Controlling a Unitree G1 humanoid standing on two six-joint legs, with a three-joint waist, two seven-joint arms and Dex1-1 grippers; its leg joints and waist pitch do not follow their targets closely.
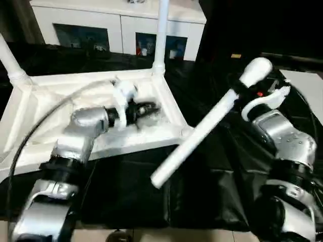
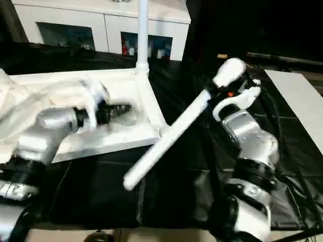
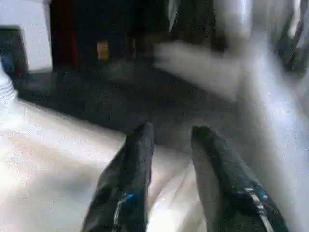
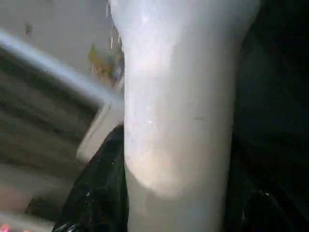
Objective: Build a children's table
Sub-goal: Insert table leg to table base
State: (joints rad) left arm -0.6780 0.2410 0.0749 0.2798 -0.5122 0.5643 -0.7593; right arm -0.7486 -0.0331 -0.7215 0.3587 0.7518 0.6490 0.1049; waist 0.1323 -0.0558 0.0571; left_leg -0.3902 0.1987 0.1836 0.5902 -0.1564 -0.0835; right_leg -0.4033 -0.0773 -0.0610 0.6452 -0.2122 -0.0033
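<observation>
Left eye view: held leg (image 1: 202,132), a long white tapered tube, slanted from upper right of the frame down to centre, above the black-draped bench (image 1: 126,194). Clamped near its rounded thick end by the right gripper (image 1: 241,95), black fingers (image 4: 91,193) on either side of the tube in the right wrist view. Judged stiff, light and smooth; likely to swing or slip with so much length hanging free of the grip, so better taken nearer the middle for control, or kept by the thick end only if the far tip gets guided.

Left of it, tabletop (image 1: 166,108) lay upside down at middle left, ribbed underside up, rigid plastic, probably light enough to slide when pushed. Two legs already upright in corner sockets: one (image 1: 161,30) at top centre, another (image 1: 11,63) at upper left edge. Near corner socket (image 1: 185,130) seemingly unfilled.

Over the tray-like underside, left gripper (image 1: 151,108), fingers apart, empty.

Beyond, white cabinet (image 1: 121,25) along the top.
</observation>
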